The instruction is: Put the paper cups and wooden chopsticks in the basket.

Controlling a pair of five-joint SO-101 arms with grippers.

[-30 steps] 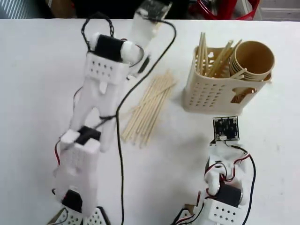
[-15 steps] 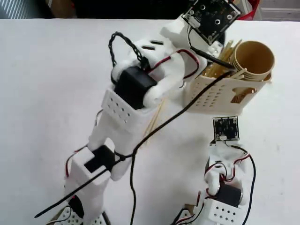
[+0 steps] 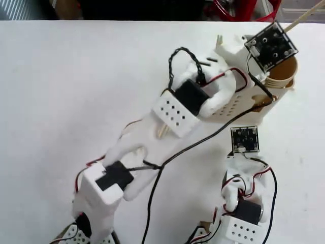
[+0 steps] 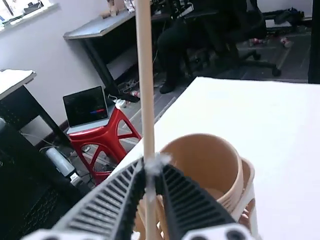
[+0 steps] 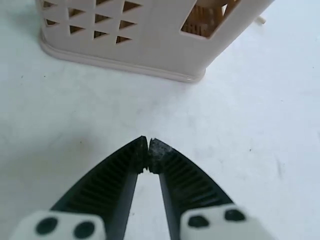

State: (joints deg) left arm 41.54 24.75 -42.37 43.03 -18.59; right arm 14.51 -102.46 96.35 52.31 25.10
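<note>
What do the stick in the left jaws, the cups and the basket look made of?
The chopstick is pale and matte: likely bare wood. The cups are tan and matte with thin stacked rims: probably paper. The basket has a cream, smooth moulded wall with cut-out holes: probably plastic.

The basket (image 3: 234, 109) stands toward the far right of the table (image 3: 61, 76), with the nested paper cups (image 3: 285, 71) in its right end. Above the cups, a wooden chopstick (image 4: 145, 75) sits pinched between the left gripper (image 4: 152, 167) fingers, its free end reaching beyond the basket. The right gripper (image 5: 149, 145) lies near the basket's front wall, not touching it
</note>
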